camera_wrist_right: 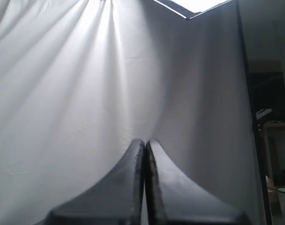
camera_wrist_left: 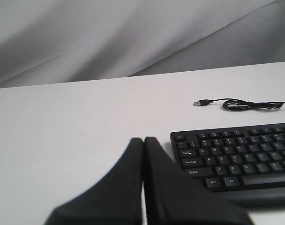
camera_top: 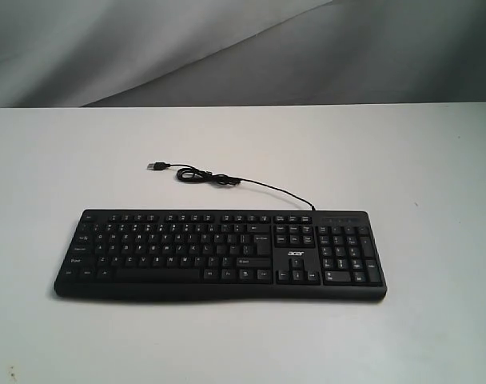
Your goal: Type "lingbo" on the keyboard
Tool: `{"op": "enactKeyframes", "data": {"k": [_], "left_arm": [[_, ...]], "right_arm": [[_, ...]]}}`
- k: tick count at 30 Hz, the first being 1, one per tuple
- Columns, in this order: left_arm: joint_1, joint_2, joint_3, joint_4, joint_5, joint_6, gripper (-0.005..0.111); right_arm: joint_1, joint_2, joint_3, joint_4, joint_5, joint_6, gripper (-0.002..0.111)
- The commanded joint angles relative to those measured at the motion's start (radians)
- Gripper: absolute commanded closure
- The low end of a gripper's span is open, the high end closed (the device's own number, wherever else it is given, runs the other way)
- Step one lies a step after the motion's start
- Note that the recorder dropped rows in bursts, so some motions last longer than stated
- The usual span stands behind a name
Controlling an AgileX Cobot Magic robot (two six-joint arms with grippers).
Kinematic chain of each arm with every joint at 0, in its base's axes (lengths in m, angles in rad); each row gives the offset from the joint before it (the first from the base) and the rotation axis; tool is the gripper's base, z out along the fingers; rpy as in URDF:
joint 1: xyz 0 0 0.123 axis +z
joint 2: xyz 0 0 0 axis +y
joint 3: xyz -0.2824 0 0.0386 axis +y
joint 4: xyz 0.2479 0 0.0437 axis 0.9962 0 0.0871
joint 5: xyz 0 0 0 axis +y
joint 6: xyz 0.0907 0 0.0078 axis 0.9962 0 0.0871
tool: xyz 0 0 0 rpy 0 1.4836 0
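Observation:
The black full-size keyboard (camera_top: 219, 254) lies flat on the white table (camera_top: 243, 160), number pad at its right end and a small "acer" logo. Its thin black cable (camera_top: 227, 181) curls behind it and ends in a loose USB plug (camera_top: 156, 166). Neither arm shows in the exterior view. In the left wrist view my left gripper (camera_wrist_left: 143, 139) is shut with nothing in it, above the table just off the Esc corner of the keyboard (camera_wrist_left: 236, 157). My right gripper (camera_wrist_right: 145, 141) is shut and empty, facing a white cloth; the keyboard is out of that view.
A grey-white cloth backdrop (camera_top: 243, 48) hangs behind the table's far edge. The cable loop (camera_wrist_left: 241, 105) and plug (camera_wrist_left: 201, 102) lie behind the keyboard. At the edge of the right wrist view stands a dark frame (camera_wrist_right: 269, 140) beyond the white cloth (camera_wrist_right: 86, 93).

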Motion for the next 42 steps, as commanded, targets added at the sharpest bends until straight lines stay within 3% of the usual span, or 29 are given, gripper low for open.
{"op": "enactKeyframes", "data": {"k": [1,7,10,18,31,39,42], "left_arm": [[0.002,-0.003,0.004,-0.008,-0.005,-0.004,0.106],[0.002,-0.003,0.004,-0.008,-0.005,-0.004,0.106],[0.002,-0.003,0.004,-0.008,-0.005,-0.004,0.106],[0.002,-0.003,0.004,-0.008,-0.005,-0.004,0.106],[0.002,-0.003,0.004,-0.008,-0.005,-0.004,0.106],[0.002,-0.003,0.004,-0.008,-0.005,-0.004,0.106],[0.002,-0.003,0.004,-0.008,-0.005,-0.004,0.106]], "right_arm": [[-0.005,0.082,-0.195,-0.001,0.246,-0.003,0.108],[-0.005,0.38,-0.442,0.007,0.551,-0.003,0.108],[0.007,0.532,-0.528,0.107,0.705,-0.005,0.108],[0.139,0.871,-0.567,0.342,1.132,-0.028,0.108],[0.158,1.112,-0.567,0.439,0.968,-0.032,0.108],[0.158,1.2,-0.567,0.88,0.906,-0.504,0.108],[0.185,1.244,-0.598,0.867,0.892,-0.522,0.108]]}}
